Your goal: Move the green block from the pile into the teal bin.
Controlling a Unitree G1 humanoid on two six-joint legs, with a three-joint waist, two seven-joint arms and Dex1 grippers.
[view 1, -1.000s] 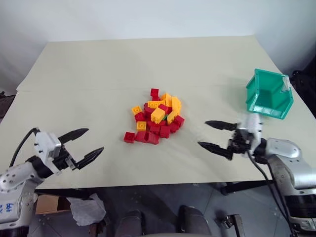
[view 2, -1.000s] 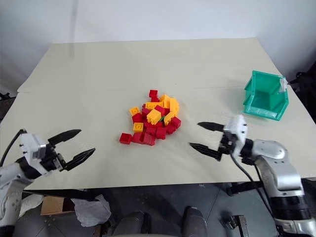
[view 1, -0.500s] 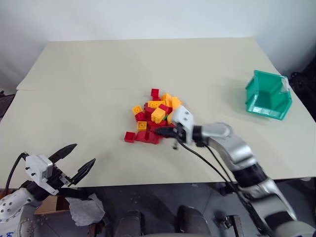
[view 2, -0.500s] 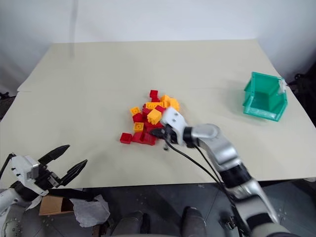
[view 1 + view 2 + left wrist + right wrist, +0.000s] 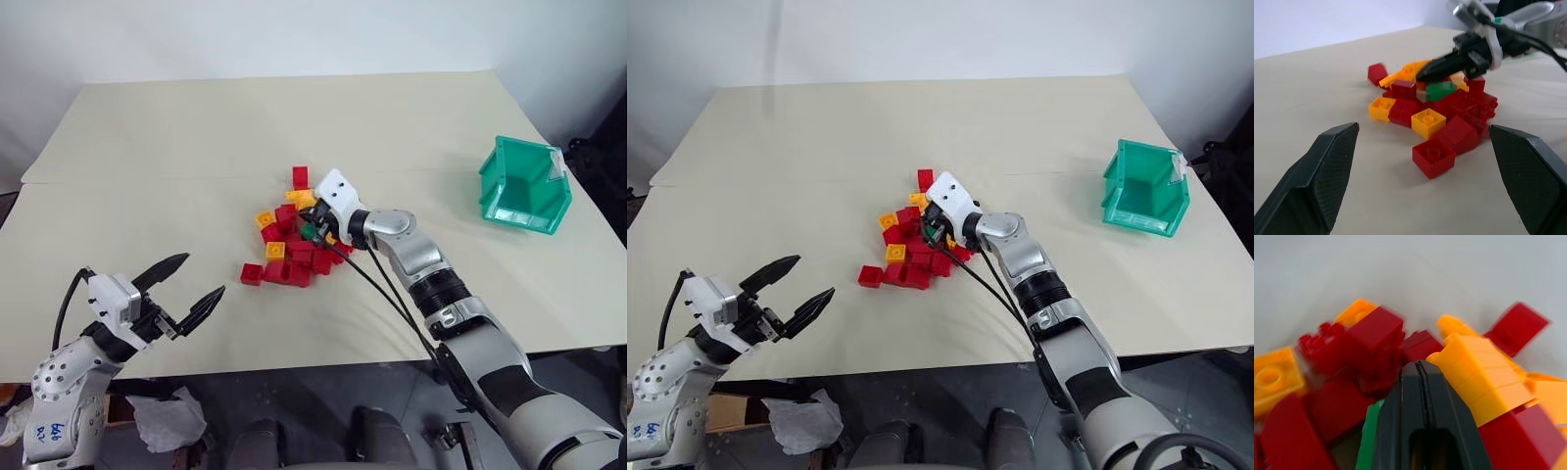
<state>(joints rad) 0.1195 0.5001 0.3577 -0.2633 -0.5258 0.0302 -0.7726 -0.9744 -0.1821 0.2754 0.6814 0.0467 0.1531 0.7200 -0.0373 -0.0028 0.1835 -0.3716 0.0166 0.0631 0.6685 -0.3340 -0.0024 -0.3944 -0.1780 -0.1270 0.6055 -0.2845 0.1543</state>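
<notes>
Pale walls stand behind the cream table [image 5: 196,137] that I look down on. From my head, I see the pile [image 5: 294,235] of red and yellow-orange bricks near the middle of the table, with one red brick [image 5: 300,176] lying apart on its near left side. My right gripper [image 5: 312,229] is stretched out into the pile, its black fingers pressed together with nothing between them, their tips right at the green block [image 5: 308,232], which lies in the heap among red bricks. Whether the tips touch it I cannot tell from here. The teal bin [image 5: 519,186] stands well apart at the table's right side, tilted, its opening facing up and toward the pile. My left gripper [image 5: 186,286] hangs over the near left edge of the table, fingers spread wide and holding nothing.

Through my left wrist, my two dark fingers [image 5: 1322,171] stand far apart at either side, and between them I look across at the pile. My right gripper [image 5: 1422,74] comes in there with its joined tips just above the green block [image 5: 1441,90].

Through my right wrist, my fingers [image 5: 1420,396] meet along a thin seam. A strip of the green block [image 5: 1367,440] shows just beside them, with red and yellow-orange bricks crowding around.
</notes>
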